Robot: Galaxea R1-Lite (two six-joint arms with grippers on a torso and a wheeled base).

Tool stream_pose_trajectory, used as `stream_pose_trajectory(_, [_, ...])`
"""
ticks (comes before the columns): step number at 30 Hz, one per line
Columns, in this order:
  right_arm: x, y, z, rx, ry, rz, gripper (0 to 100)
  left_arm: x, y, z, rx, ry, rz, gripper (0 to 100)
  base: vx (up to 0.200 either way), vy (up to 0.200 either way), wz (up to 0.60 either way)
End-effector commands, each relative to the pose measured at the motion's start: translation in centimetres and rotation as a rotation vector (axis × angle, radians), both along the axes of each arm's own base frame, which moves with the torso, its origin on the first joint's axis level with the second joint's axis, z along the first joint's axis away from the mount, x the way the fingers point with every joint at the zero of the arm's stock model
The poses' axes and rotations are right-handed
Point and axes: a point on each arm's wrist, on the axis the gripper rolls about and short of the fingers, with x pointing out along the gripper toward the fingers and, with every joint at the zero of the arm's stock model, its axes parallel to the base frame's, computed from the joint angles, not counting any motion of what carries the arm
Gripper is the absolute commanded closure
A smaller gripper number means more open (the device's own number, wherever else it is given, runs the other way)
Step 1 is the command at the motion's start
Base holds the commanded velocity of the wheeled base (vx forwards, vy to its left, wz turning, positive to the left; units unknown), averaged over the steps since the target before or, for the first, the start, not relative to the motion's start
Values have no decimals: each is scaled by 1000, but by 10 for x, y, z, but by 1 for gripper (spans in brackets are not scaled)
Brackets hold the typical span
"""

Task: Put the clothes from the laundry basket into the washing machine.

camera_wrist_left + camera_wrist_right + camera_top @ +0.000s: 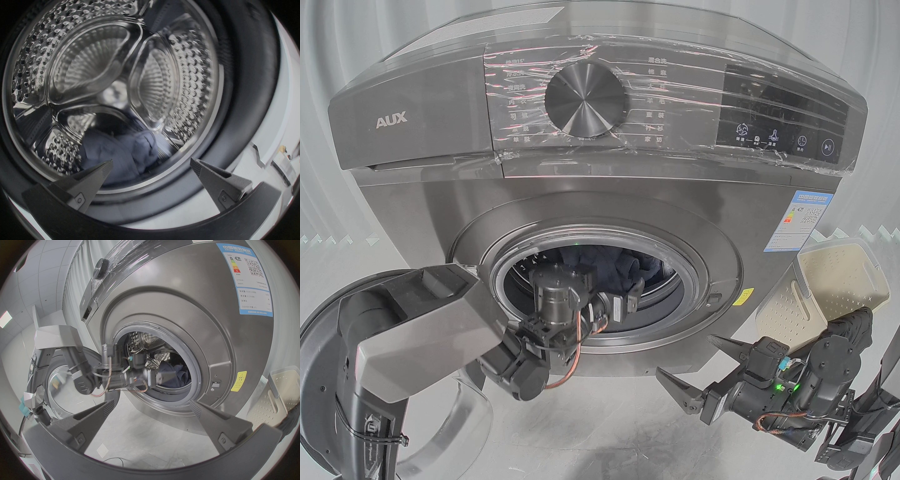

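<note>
Pale floor [612,425] under washing machine [600,194]; left tool [151,162], right tool [151,402] both spread (clothes [125,153] dim inside)

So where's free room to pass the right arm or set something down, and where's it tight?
Free: floor between the open door and right gripper; drum above the clothes. Crowded: the drum mouth, where the left gripper sits open.

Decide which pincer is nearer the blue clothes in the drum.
Left. The left pincer sits at the mouth of the drum, open, facing the blue clothes inside. The right pincer hangs open outside the washing machine, low in front, near the laundry basket.
</note>
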Motion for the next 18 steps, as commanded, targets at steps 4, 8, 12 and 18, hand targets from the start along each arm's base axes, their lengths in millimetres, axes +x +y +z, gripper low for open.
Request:
stream_pose_trajectory(4, [-2,-2,-1,-2,7,0,0,-87,-6,2,61,27,-184,0,0,0,0])
stream_pose_trajectory(8, [-5,-5,1,0,3,-3,0,-112,1,16,52,35,-213,0,0,0,0])
stream_pose_trajectory(12, [-9,-11,7,12,-10,-4,0,-143,15,39,1,31,-247,0,0,0,0])
stream_pose_trajectory(18, [-13,-16,11,19,-18,-5,0,-184,41,65,-75,23,-277,0,0,0,0])
